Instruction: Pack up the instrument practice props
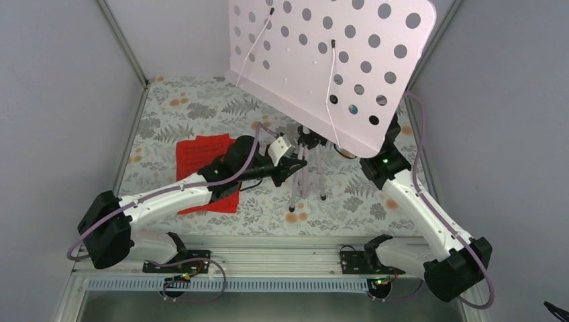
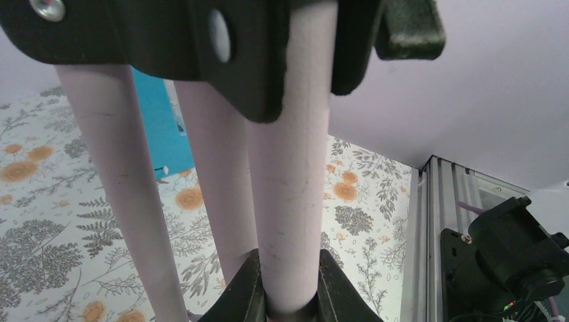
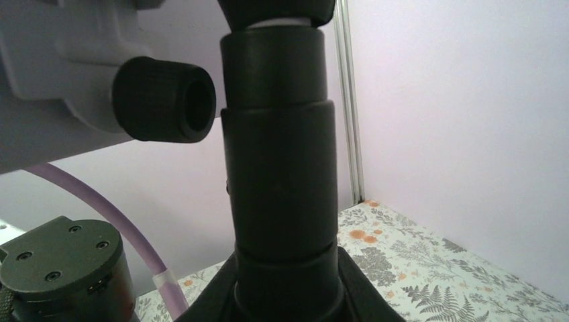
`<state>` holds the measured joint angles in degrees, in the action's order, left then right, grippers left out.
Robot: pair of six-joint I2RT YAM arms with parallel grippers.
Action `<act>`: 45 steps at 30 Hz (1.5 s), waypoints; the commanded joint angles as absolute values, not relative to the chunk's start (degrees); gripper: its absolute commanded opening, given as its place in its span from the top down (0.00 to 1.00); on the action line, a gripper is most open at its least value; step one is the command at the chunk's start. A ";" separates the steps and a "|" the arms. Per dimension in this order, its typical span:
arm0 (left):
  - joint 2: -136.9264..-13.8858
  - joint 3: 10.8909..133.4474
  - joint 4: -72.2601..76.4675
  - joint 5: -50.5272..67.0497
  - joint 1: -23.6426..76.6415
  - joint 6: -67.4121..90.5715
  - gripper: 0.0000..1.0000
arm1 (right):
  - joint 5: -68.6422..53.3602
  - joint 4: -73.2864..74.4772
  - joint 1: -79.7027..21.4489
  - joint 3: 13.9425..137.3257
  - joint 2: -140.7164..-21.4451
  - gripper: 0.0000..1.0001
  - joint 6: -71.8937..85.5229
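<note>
The music stand stands at mid-table, and its pale perforated desk (image 1: pixel 322 60) tilts over the tripod legs (image 1: pixel 305 181). My left gripper (image 1: pixel 293 166) is shut on one pale tube of the stand (image 2: pixel 288 188), with fingers (image 2: pixel 245 295) on either side of it. My right gripper (image 3: pixel 285 288) is shut on the stand's black collar (image 3: pixel 282 174), below a black knob (image 3: pixel 164 99); in the top view its jaws are hidden under the desk. The red music sheets (image 1: pixel 198 157) lie flat under my left arm. A turquoise shape, the metronome (image 2: pixel 158 121), shows behind the legs.
A floral cloth (image 1: pixel 201 111) covers the table. Grey walls close in the left, back and right sides. An aluminium rail (image 1: pixel 282 241) runs along the near edge with both arm bases. My right arm (image 1: pixel 416 208) reaches up along the right side.
</note>
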<state>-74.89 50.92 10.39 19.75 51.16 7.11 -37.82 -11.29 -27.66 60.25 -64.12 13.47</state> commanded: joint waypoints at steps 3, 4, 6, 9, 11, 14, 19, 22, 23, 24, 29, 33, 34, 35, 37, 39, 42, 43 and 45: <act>-74.40 50.56 23.53 13.81 53.81 5.36 0.92 | -37.19 -17.51 -29.03 55.81 -59.64 0.96 15.21; -74.37 49.83 23.49 13.13 53.88 5.55 0.85 | -36.76 -17.71 -29.02 55.40 -59.15 0.96 15.22; -73.84 48.26 23.22 12.23 54.02 5.79 0.71 | -36.32 -17.92 -29.07 54.84 -58.38 0.96 15.08; -71.82 45.07 23.43 10.47 53.97 6.61 0.56 | -35.79 -17.73 -29.01 54.52 -57.63 0.96 14.82; -69.93 42.45 24.04 9.05 54.02 6.91 0.45 | -35.67 -17.70 -29.06 54.24 -57.11 0.96 14.68; -67.05 39.95 24.41 7.90 54.02 7.20 0.27 | -35.81 -18.03 -29.01 53.89 -56.87 0.96 14.99; -68.52 41.07 24.86 9.40 53.94 6.73 0.00 | -36.32 -19.66 -29.02 52.66 -56.49 0.96 16.73; -73.36 44.83 24.73 9.99 53.96 6.59 0.00 | -36.13 -20.52 -29.04 51.68 -55.94 0.96 17.72; -74.68 45.33 25.94 10.25 53.96 6.70 0.00 | -36.00 -20.68 -29.03 51.49 -55.83 0.96 17.91; -75.74 45.58 27.68 10.44 54.01 7.11 0.00 | -35.84 -20.80 -29.01 51.40 -55.69 0.96 18.15; -80.62 46.45 36.32 10.85 54.01 8.83 0.00 | -35.07 -21.41 -29.01 50.90 -55.11 0.96 18.95; -85.04 47.95 40.39 10.21 54.64 9.54 0.00 | -34.01 -21.59 -29.05 50.88 -54.81 0.96 19.41; -85.86 48.39 40.56 9.12 54.93 9.27 0.00 | -33.54 -21.47 -29.08 50.81 -54.70 0.96 19.54; -86.51 48.64 40.81 7.70 55.36 8.90 0.00 | -33.08 -21.38 -29.09 50.80 -54.55 0.96 19.67; -87.51 48.62 41.86 4.86 56.27 8.34 0.00 | -31.65 -21.19 -29.03 50.72 -54.15 0.96 20.16; -88.13 48.23 43.12 1.23 56.98 7.90 0.01 | -30.38 -21.39 -29.08 50.29 -53.66 0.96 20.95; -88.76 47.92 44.02 -3.18 58.26 6.96 0.17 | -28.68 -21.95 -29.09 49.53 -52.90 0.96 22.04; -88.93 47.90 44.26 -4.25 58.75 6.38 0.24 | -28.27 -22.08 -29.07 49.30 -52.71 0.96 22.28; -89.35 48.39 44.18 -5.79 59.63 5.63 0.33 | -27.38 -22.15 -29.06 49.08 -52.42 0.96 22.62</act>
